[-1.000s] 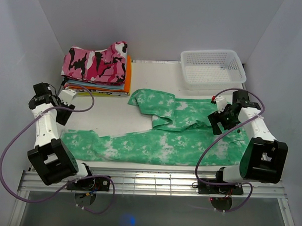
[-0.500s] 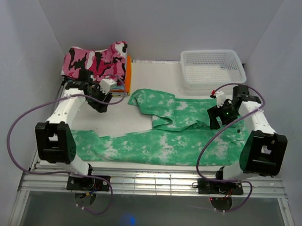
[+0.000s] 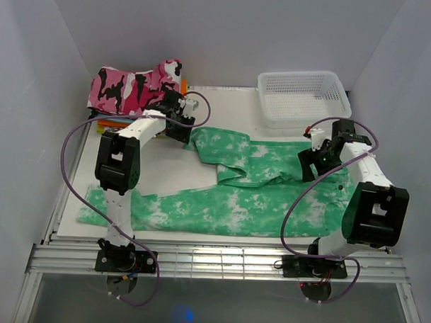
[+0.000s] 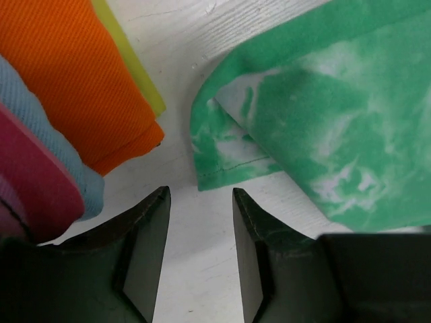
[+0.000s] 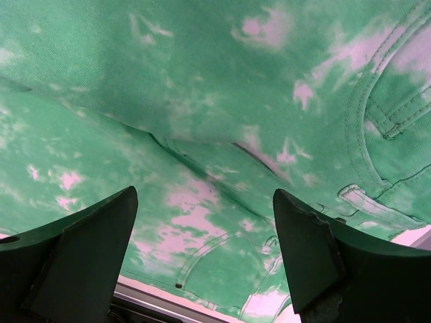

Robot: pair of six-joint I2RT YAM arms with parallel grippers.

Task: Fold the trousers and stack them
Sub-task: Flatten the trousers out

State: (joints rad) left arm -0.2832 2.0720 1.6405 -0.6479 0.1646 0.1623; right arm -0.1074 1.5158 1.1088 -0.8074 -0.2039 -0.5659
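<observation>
The mint green, white-blotched trousers (image 3: pixel 228 204) lie flat on the table. One leg runs along the front edge, and the other bends up to the back left and ends in a cuff (image 4: pixel 225 165). My left gripper (image 3: pixel 182 129) sits just short of that cuff, beside the clothes stack. In the left wrist view it (image 4: pixel 201 198) is open with only bare table between its fingers. My right gripper (image 3: pixel 308 166) hovers over the waist end. Seen from the right wrist, it (image 5: pixel 202 198) stands wide open above the pocket seams of the trousers (image 5: pixel 202 101), holding nothing.
A stack of folded clothes (image 3: pixel 135 120) topped by a pink, black and white camouflage garment (image 3: pixel 133 88) stands at the back left; its orange layer (image 4: pixel 74 74) is close to my left fingers. A white mesh basket (image 3: pixel 303 97) is at the back right.
My left arm has swung from the table's left side to the back, up to the upper leg's cuff, and its jaws have narrowed. My right gripper shifted slightly over the waist.
</observation>
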